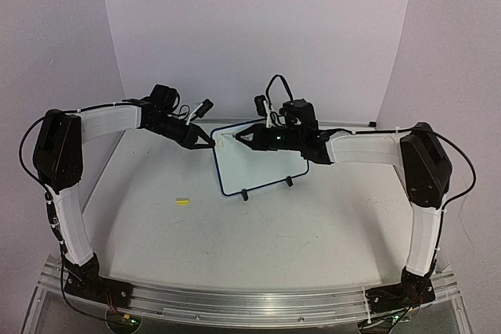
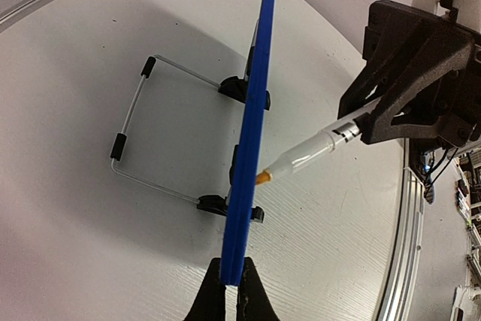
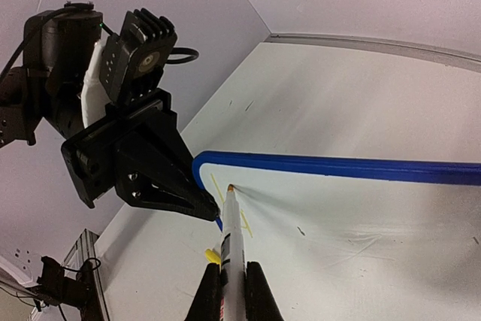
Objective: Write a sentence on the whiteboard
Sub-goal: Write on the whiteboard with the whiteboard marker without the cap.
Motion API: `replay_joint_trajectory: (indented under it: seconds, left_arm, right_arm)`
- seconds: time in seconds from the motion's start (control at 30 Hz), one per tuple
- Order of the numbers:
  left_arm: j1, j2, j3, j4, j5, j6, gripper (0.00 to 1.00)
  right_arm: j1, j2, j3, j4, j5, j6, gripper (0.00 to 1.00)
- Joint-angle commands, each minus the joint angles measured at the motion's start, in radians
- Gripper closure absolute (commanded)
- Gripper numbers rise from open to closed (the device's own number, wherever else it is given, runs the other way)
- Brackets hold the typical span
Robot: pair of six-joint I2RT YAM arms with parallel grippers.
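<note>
The whiteboard (image 1: 262, 163) stands on its wire stand (image 2: 129, 131) at the middle of the table, with a blue rim (image 3: 338, 166). In the left wrist view it shows edge-on (image 2: 255, 110). My left gripper (image 2: 231, 264) is shut on its upper left edge, also seen as the left gripper (image 3: 207, 208) in the right wrist view. My right gripper (image 3: 231, 268) is shut on a white marker (image 3: 231, 234). The marker's orange tip (image 2: 263, 177) touches the board near that corner. Of the sentence, two faint yellow strokes (image 3: 218, 186) show beside the tip.
A small yellow marker cap (image 1: 182, 201) lies on the table left of the board. Two black clip feet (image 1: 245, 195) hold the board's lower edge. White flat walls close in the back and sides. An aluminium rail (image 1: 250, 299) runs along the near edge.
</note>
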Motion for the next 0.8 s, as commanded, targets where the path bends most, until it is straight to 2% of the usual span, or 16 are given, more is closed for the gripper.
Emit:
replay_joint_trajectory:
  seconds: [0.0,0.53,0.77]
  left_arm:
    - [-0.028,-0.010,0.020,-0.043,-0.033,0.025,1.00]
    - [-0.029,-0.012,0.019,-0.043,-0.033,0.025,1.00]
    - [-0.031,-0.014,0.018,-0.043,-0.033,0.025,1.00]
  right_arm:
    - [0.001,0.026,0.038,0.009,0.025,0.007,1.00]
    - [0.001,-0.109,-0.065,0.056,-0.008,-0.040,1.00]
    - [0.001,-0.083,-0.072,0.044,0.003,-0.033,1.00]
